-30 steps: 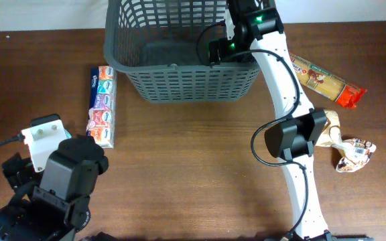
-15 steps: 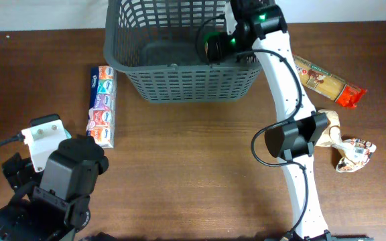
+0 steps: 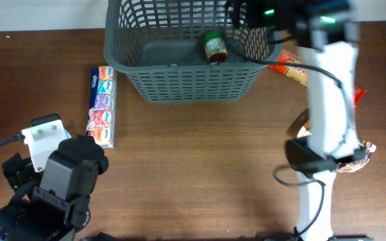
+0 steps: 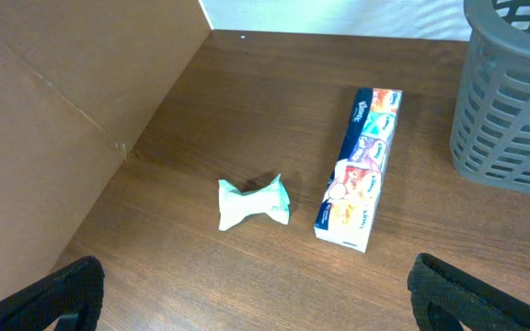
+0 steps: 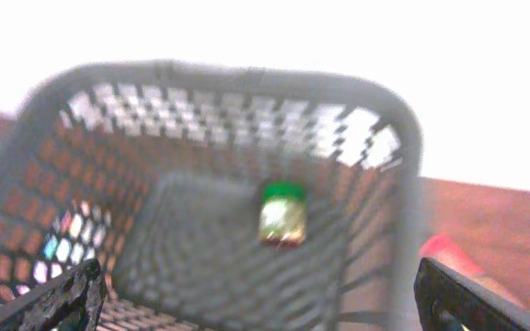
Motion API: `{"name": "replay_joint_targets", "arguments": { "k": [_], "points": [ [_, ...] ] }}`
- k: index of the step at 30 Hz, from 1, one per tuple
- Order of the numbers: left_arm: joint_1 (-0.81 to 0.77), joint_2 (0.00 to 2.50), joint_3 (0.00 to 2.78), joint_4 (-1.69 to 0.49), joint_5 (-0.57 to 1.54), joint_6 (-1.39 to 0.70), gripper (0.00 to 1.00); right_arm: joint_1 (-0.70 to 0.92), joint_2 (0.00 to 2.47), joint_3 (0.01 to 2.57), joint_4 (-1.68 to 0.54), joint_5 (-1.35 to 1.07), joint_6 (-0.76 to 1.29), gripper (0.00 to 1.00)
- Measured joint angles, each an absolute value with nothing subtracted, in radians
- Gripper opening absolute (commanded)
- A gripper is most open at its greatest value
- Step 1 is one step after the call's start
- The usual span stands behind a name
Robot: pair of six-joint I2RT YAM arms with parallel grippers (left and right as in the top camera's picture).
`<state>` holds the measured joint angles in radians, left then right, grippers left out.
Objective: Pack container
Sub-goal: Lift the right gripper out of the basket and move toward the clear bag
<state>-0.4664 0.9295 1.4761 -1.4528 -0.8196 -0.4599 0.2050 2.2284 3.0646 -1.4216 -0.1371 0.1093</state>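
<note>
My right gripper [image 5: 265,308] hangs wide open and empty above the container [image 5: 228,78], though the view down into it is blurred. A small green-lidded jar [image 5: 282,213] lies on the container's floor, right of its middle. The container sits at the middle of the table's [image 3: 200,167] far edge. My left gripper [image 4: 260,299] is spread wide too, holding nothing, over the near left corner. Ahead of it lie a crumpled pale-green packet [image 4: 253,204] and a long tissue box [image 4: 361,167], the box just left of the container.
</note>
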Motion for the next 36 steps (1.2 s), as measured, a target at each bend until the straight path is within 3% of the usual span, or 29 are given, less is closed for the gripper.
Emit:
{"name": "replay_joint_targets", "arguments": {
  "k": [6, 16, 22, 30, 36],
  "points": [
    [-0.466, 0.929, 1.476, -1.452, -0.820, -0.460, 0.99, 0.012, 2.035, 3.087, -1.515, -0.032, 0.136, 0.99],
    [-0.466, 0.929, 1.476, -1.453, -0.820, -0.460, 0.99, -0.268, 2.003, 3.023, -1.692, 0.062, 0.321, 0.99],
    [-0.466, 0.929, 1.476, -1.452, -0.820, -0.460, 0.99, -0.300, 2.013, 2.938, -1.692, 0.055, 0.424, 0.99],
    [-0.466, 0.929, 1.476, -1.452, -0.820, -0.460, 0.99, -0.299, 2.015, 2.892, -1.692, 0.020, 0.380, 0.99],
    [-0.466, 0.929, 1.476, -1.452, -0.820, -0.460, 0.99, -0.299, 1.952, 2.712, -1.692, 0.153, 0.448, 0.99]
  ]
}}
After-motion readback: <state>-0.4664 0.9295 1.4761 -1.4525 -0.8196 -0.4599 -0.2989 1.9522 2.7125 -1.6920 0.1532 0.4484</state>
